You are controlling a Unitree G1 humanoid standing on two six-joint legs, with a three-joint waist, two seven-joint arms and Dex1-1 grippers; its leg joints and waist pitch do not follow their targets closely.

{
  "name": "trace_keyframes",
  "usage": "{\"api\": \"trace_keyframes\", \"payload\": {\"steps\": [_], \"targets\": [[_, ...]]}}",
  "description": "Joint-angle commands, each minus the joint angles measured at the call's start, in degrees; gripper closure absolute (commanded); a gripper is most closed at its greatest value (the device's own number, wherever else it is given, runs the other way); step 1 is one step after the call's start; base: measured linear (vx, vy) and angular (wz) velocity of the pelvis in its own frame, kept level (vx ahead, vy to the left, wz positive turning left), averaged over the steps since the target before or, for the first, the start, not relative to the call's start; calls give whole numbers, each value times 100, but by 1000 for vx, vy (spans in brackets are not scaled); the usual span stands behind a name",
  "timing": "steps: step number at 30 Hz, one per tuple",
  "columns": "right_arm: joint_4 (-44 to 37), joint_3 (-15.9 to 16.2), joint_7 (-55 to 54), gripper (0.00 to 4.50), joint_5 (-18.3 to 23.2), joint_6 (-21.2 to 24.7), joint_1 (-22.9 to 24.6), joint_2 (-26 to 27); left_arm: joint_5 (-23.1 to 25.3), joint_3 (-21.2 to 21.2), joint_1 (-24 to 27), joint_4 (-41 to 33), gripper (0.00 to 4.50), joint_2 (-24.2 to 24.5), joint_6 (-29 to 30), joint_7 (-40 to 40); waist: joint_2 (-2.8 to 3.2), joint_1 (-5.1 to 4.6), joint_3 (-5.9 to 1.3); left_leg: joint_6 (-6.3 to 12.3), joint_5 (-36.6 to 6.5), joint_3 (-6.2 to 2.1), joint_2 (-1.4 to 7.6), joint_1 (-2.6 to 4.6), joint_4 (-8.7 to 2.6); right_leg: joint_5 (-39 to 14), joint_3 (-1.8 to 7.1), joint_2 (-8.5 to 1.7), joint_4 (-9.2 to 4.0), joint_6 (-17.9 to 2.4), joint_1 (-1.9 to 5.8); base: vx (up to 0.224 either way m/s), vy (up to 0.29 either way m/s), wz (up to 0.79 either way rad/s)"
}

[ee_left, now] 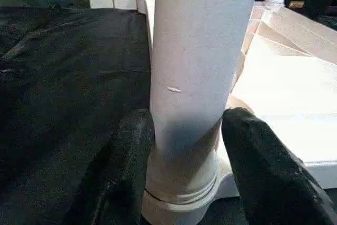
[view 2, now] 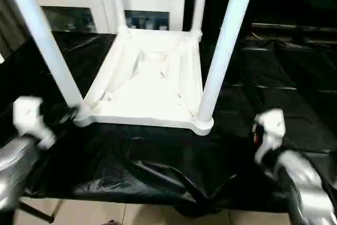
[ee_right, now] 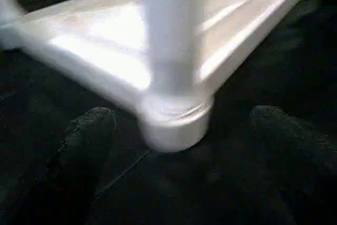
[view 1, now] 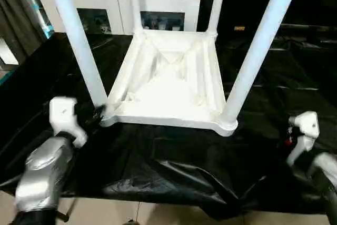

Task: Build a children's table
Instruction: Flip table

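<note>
The children's table (view 1: 168,85) lies inverted on the black-draped desk (view 1: 158,156), legs up for fitting. Left gripper (ee_left: 184,146) fingers reach for the near-left leg (ee_left: 197,51) base (to seat it, likely); right gripper (ee_right: 179,156) fingers spread, empty.

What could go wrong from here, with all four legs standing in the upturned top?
The left gripper reaches for the near-left leg low at its socket; a sideways pull might lever it loose or tip the table top. The black sheet lies wrinkled and hangs over the near edge, so the top could slide when pushed.
</note>
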Motion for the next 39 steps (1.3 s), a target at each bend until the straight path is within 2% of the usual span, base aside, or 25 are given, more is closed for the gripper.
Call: {"api": "trace_keyframes", "payload": {"steps": [1, 2, 3, 4, 5, 6, 7, 9, 12, 14, 15, 16, 18, 19, 20, 22, 23, 24, 25, 27, 30, 33, 35, 37, 39], "targets": [[-330, -50, 222, 0, 192, 207, 200, -177, 166, -184, -173, 262, 212, -76, -103, 123, -7, -30, -238, 56, -2335, -111, 234, 57, -491, -2304, 135, -203, -492, -648, 98, 0, 0, 0], [-394, -75, 282, 0, 242, 247, 290, -226, 168, -164, -191, 304, 212, -98, -128, 154, -27, -10, -230, 59, -2411, -105, 234, 77, -484, -2387, 139, -202, -504, -631, 83, 0, 0, 0], [-474, -113, 322, 0, 287, 273, 390, -276, 160, -146, -180, 296, 212, -99, -102, 166, 97, -14, -233, 19, -2456, -131, 231, 72, -494, -2469, 134, -228, -488, -631, 93, 0, 0, 0], [-528, -139, 344, 0, 314, 289, 453, -306, 156, -135, -172, 288, 212, -98, -80, 171, 41, -34, -217, 16, -2530, -120, 236, 71, -496, -2546, 128, -215, -535, -603, 82, 0, 0, 0], [-552, -147, 352, 0, 328, 304, 471, -313, 151, -130, -163, 280, 212, -94, -69, 163, 2, -43, -220, 13, -2563, -132, 226, 67, -492, -2652, 122, -219, -526, -580, 90, 0, 0, 0], [-710, -174, 373, 0, 404, 382, 558, -325, 124, -93, -109, 256, 193, -54, -30, 117, 2, -48, -213, 39, -2555, -130, 217, 60, -489, -2782, 124, -225, -539, -548, 79, 0, 0, 0], [-766, -174, 374, 0, 431, 407, 573, -317, 115, -78, -90, 256, 193, -38, -29, 100, 65, -48, -210, 27, -2574, -143, 220, 72, -488, -2911, 122, -235, -547, -526, 64, 0, 0, 0], [-877, -139, 351, 0, 497, 473, 557, -270, -14, -7, -103, 308, 176, -54, -49, 54, 24, -66, -211, 27, -2557, -144, 210, 61, -483, -3016, 111, -227, -564, -471, 61, 0, 0, 0], [-976, 116, 205, 0, 500, 536, 338, -49, -170, 20, -231, 398, 151, -107, -150, -40, 35, -71, -218, 21, -2504, -149, 213, 63, -484, -2986, 109, -226, -558, -496, 39, 0, 0, 0], [-1023, 249, 190, 0, 526, 577, 258, 41, -172, -2, -273, 421, 133, -115, -171, -49, 43, -79, -220, -3, -2512, -154, 223, 60, -493, -2881, 110, -220, -546, -517, 44, 0, 0, 0], [-1012, 368, 156, 0, 485, 591, 178, 120, -151, -24, -303, 456, 114, -118, -168, -40, 15, -84, -227, -4, -2482, -150, 223, 55, -492, -2771, 113, -215, -534, -554, 46, 0, 0, 0], [-1006, 432, 128, 0, 448, 606, 131, 167, -131, -34, -320, 479, 114, -120, -165, -29, 41, -74, -230, -16, -2480, -151, 228, 63, -494, -2724, 116, -218, -521, -577, 41, 0, 0, 0], [-952, 503, 87, 0, 400, 599, 36, 248, -87, -44, -363, 545, 105, -121, -184, 6, 46, -54, -252, -54, -2391, -143, 242, 65, -496, -2364, 131, -213, -485, -663, 53, 0, 0, 0], [-821, 612, -20, 0, 335, 576, -176, 439, -14, -49, -476, 746, 93, -126, -262, 84, 5, -56, -260, -34, -2244, -135, 236, 34, -492, -2090, 131, -205, -452, -728, 68, 0, 0, 0], [-821, 612, -20, 0, 335, 576, -176, 439, -14, -49, -476, 746, 69, -126, -262, 84, 24, -63, -266, -34, -2200, -132, 224, 26, -492, -2010, 129, -207, -432, -755, 73, 0, 0, 0], [-643, 747, -163, 0, 207, 526, -427, 660, 140, -80, -650, 1056, 65, -98, -330, 261, -17, -60, -283, -1, -1995, -123, 232, 18, -476, -1714, 132, -210, -398, -811, 94, 0, 0, 0], [-556, 810, -219, 0, 143, 492, -523, 746, 163, -71, -745, 1241, 65, -91, -404, 304, 10, -54, -290, 6, -1882, -115, 229, 19, -470, -1576, 136, -216, -384, -855, 95, 0, 0, 0], [-479, 857, -254, 0, 95, 458, -605, 809, 167, -54, -838, 1402, 57, -85, -459, 331, -20, -56, -302, 40, -1744, -105, 215, 6, -450, -1440, 134, -215, -365, -890, 104, 0, 0, 0], [-366, 916, -338, 0, 20, 384, -713, 895, 190, -52, -950, 1591, 29, -69, -517, 359, -3, -45, -335, 47, -1552, -97, 216, 9, -425, -1169, 138, -219, -334, -945, 105, 0, 0, 0], [-297, 957, -376, 0, 15, 370, -794, 967, 205, -55, -1030, 1700, 22, -64, -542, 375, -5, -38, -351, 121, -1276, -93, 223, -3, -402, -735, 127, -213, -284, -1045, 113, 0, 0, 0], [-218, 1044, -394, 0, -24, 359, -916, 1081, 231, -23, -1133, 1818, 22, -77, -500, 504, 3, -37, -348, 233, -1184, -79, 225, -10, -384, -419, 120, -213, -250, -1204, 130, 0, 0, 0], [-208, 1087, -347, 0, -26, 379, -949, 1108, 171, 54, -1148, 1857, 22, -127, -490, 631, 15, -36, -331, 220, -1365, -75, 231, -5, -397, -699, 123, -221, -278, -1208, 136, 0, 0, 0], [-216, 1148, -275, 0, -38, 400, -949, 1102, 105, 102, -1111, 1798, 52, -193, -471, 714, 19, -29, -318, 162, -1536, -78, 242, 2, -410, -938, 125, -230, -301, -1180, 131, 0, 0, 0], [-186, 1215, -212, 0, -45, 376, -928, 1100, 8, 133, -1006, 1596, 62, -339, -518, 774, 16, -34, -303, 74, -1730, -89, 252, 4, -434, -1194, 128, -230, -322, -1125, 124, 0, 0, 0], [-163, 1237, -203, 0, -60, 344, -915, 1113, -87, 152, -895, 1364, 78, -488, -546, 847, -1, -30, -305, 38, -1790, -93, 261, 0, -436, -1238, 131, -241, -328, -1120, 126, 0, 0, 0]]}}
